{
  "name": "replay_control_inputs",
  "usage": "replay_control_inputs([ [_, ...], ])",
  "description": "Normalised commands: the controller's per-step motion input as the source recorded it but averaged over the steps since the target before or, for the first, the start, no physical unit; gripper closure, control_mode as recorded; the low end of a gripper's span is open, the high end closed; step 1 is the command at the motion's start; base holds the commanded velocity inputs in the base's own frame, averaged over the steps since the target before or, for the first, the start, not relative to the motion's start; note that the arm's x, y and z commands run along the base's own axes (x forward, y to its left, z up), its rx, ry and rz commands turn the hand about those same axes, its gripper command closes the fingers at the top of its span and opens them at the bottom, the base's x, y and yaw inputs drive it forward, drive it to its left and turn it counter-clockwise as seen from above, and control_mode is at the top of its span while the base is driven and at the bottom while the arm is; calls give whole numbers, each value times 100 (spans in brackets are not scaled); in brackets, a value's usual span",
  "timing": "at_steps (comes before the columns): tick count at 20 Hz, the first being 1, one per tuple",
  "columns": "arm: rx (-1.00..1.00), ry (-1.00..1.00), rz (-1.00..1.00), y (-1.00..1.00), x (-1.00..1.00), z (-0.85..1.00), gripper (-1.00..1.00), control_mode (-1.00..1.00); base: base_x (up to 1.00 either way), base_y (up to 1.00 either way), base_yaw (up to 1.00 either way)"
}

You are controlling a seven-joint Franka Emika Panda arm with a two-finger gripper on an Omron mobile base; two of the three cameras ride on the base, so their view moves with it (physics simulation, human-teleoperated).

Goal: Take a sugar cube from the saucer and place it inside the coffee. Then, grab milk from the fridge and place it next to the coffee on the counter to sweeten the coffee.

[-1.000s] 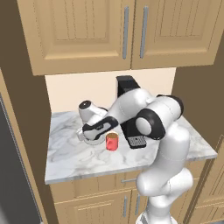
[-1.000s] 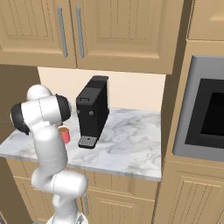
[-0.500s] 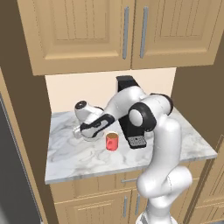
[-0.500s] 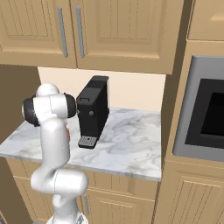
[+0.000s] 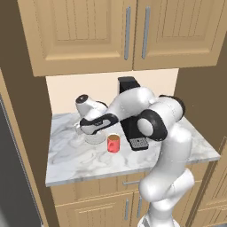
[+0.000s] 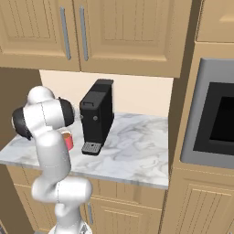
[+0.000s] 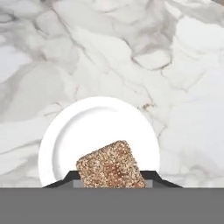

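My gripper (image 7: 112, 181) is shut on the sugar cube (image 7: 111, 165), a speckled tan-brown lump held between the two dark fingertips (image 7: 65, 180). Right behind it lies the round white saucer (image 7: 87, 131), on the marble counter (image 7: 175, 65). In the left base view the gripper (image 5: 91, 129) hangs low over the saucer (image 5: 95, 139), just left of the coffee (image 5: 113, 143), a red mug with brown liquid. In the right base view the arm partly hides the mug (image 6: 68, 140). The milk is out of view; the fridge's dark grey front shows at the left edge of the left base view.
The black coffee machine (image 6: 96, 116) stands right of the mug, partly behind my arm (image 5: 133, 104). Wood wall cabinets (image 5: 111, 31) hang above the counter (image 5: 71, 159). A tall wood panel (image 5: 22, 133) borders the counter's left end, and a built-in oven (image 6: 215, 114) sits at the right.
The jaws have closed from wide open onto the sugar cube. The hand has stayed over the saucer while the elbow swung slightly.
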Motion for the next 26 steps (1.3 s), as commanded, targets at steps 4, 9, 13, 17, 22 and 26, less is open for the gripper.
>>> replay_control_inputs([
  [4, 15, -16, -6, -97, -69, 63, 100, -100, 0, 0, 0],
  [9, 17, -5, -7, -84, -69, 31, 100, -100, 0, 0, 0],
  [13, 5, 0, -3, -8, -37, -3, 100, -100, 0, 0, 0],
  [17, 0, 0, -5, 0, -8, -1, 100, -100, 0, 0, 0],
  [22, 0, 0, -1, 5, 8, 0, 100, -100, 0, 0, 0],
  [26, 0, 0, 0, 12, 26, 0, 100, -100, 0, 0, 0],
])
